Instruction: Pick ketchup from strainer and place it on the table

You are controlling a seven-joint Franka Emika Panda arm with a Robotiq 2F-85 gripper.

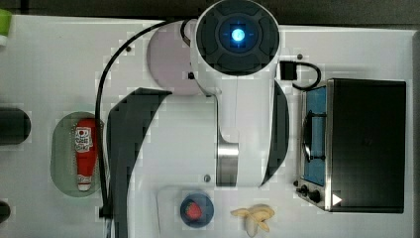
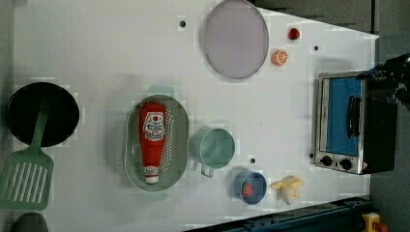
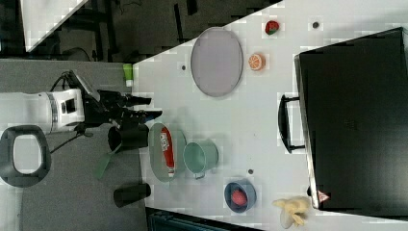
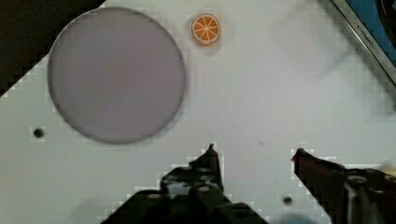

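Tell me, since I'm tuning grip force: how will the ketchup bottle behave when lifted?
The ketchup bottle looks like soft plastic, so it probably gives under pressure. Lying flat in the strainer, its rounded body may roll. It tapers toward the cap, so a grip there could slip.

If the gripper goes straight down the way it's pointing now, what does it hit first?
Probably bare table. The open gripper has nothing between its fingertips; the plate and orange slice lie off to one side.

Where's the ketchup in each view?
Top view: ketchup at the top view's left, lying in the strainer.
Left view: ketchup left of centre, in the strainer, beside the cup.
Right view: ketchup below centre-left, in the strainer.
Wrist view: not in it.
Shared landmark: the round plate, seen in all four.
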